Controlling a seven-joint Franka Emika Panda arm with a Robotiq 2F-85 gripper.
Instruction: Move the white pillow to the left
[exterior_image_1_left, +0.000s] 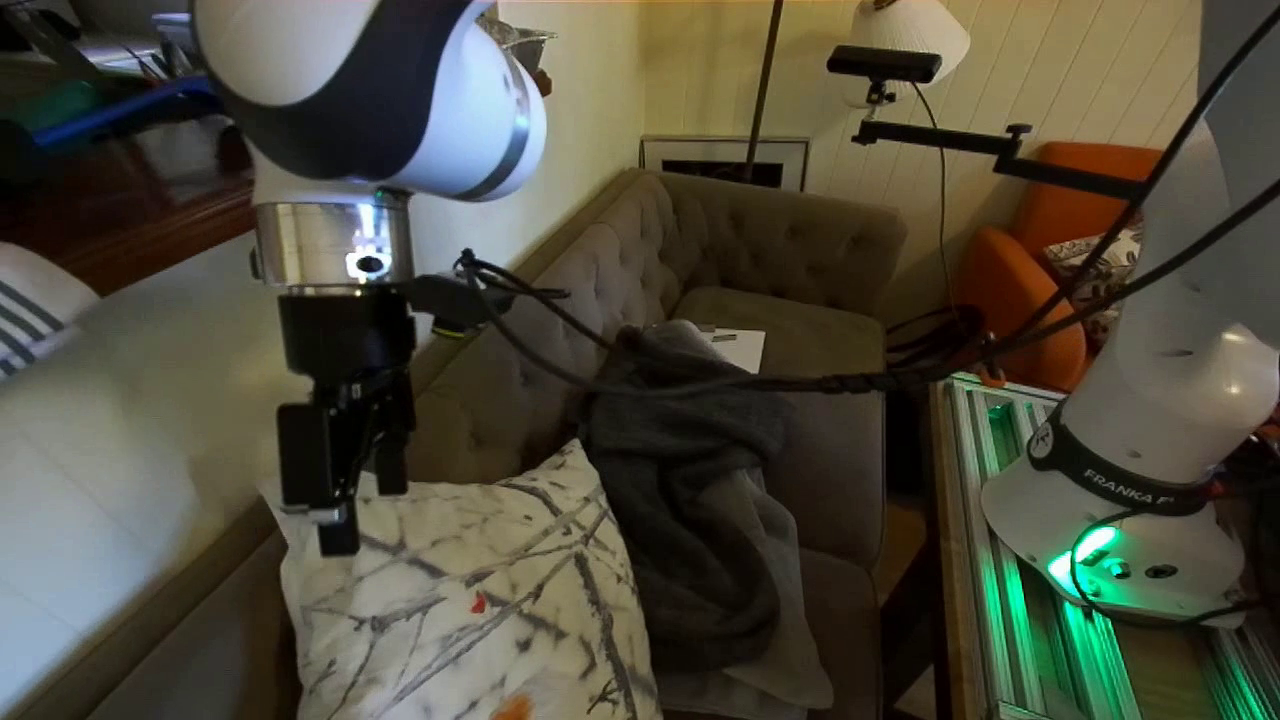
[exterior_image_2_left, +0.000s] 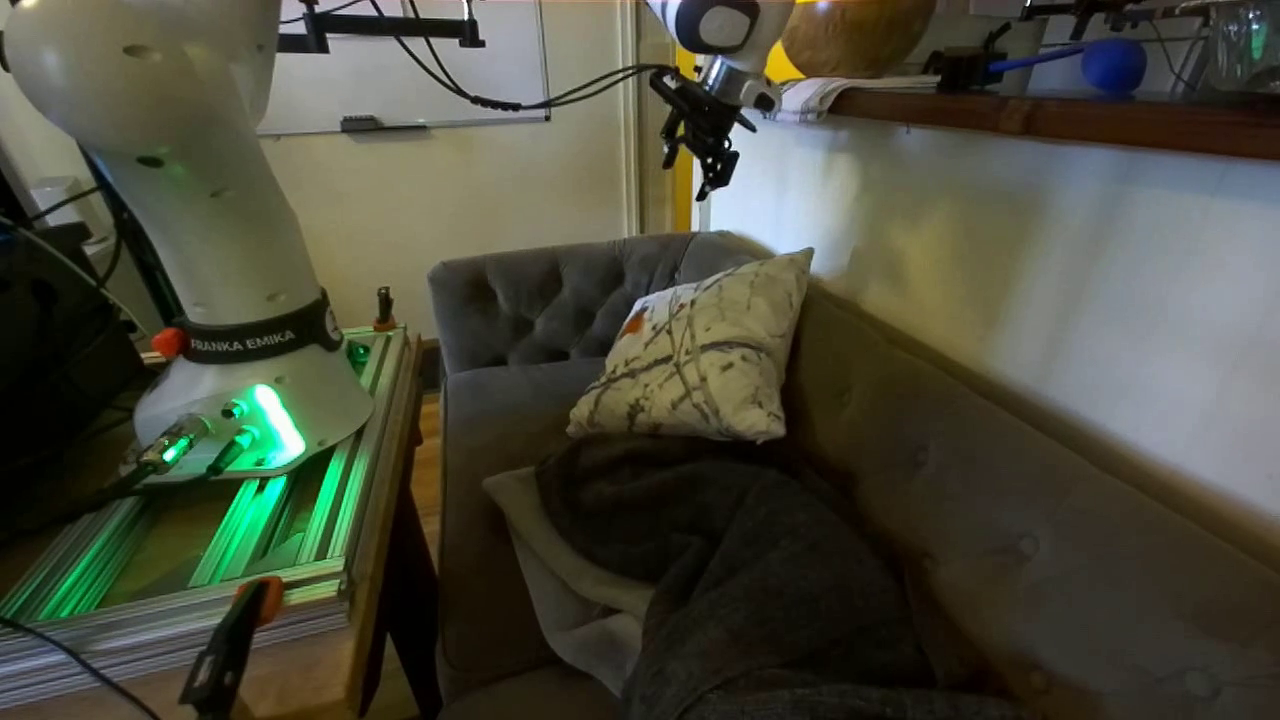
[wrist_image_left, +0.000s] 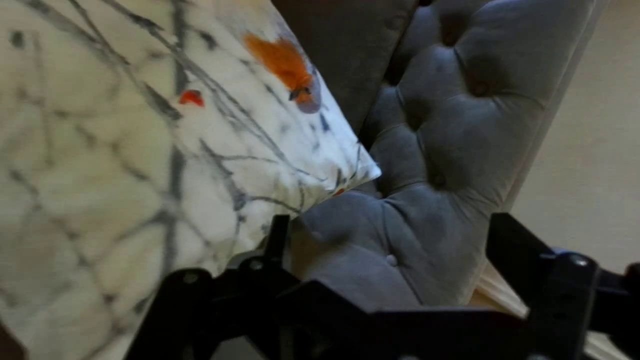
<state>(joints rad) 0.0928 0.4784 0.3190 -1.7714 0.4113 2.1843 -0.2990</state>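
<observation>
The white pillow (exterior_image_1_left: 480, 610) has a print of grey branches with orange and red spots. It leans tilted against the sofa back near one end of the sofa, and it also shows in an exterior view (exterior_image_2_left: 700, 350). In the wrist view the pillow (wrist_image_left: 150, 150) fills the left side, with one corner pointing right. My gripper (exterior_image_1_left: 366, 515) is high over the sofa back, above and apart from the pillow, as an exterior view (exterior_image_2_left: 687, 180) shows. In the wrist view the fingers of the gripper (wrist_image_left: 390, 220) are wide apart with nothing between them.
The grey tufted sofa (exterior_image_2_left: 1000, 480) stands along a white wall (exterior_image_2_left: 1000, 280). A dark grey blanket (exterior_image_2_left: 770, 560) lies crumpled on the seat beside the pillow. A wooden ledge (exterior_image_2_left: 1050, 120) with objects juts out above the sofa back. The robot's table (exterior_image_2_left: 350, 640) stands in front of the sofa.
</observation>
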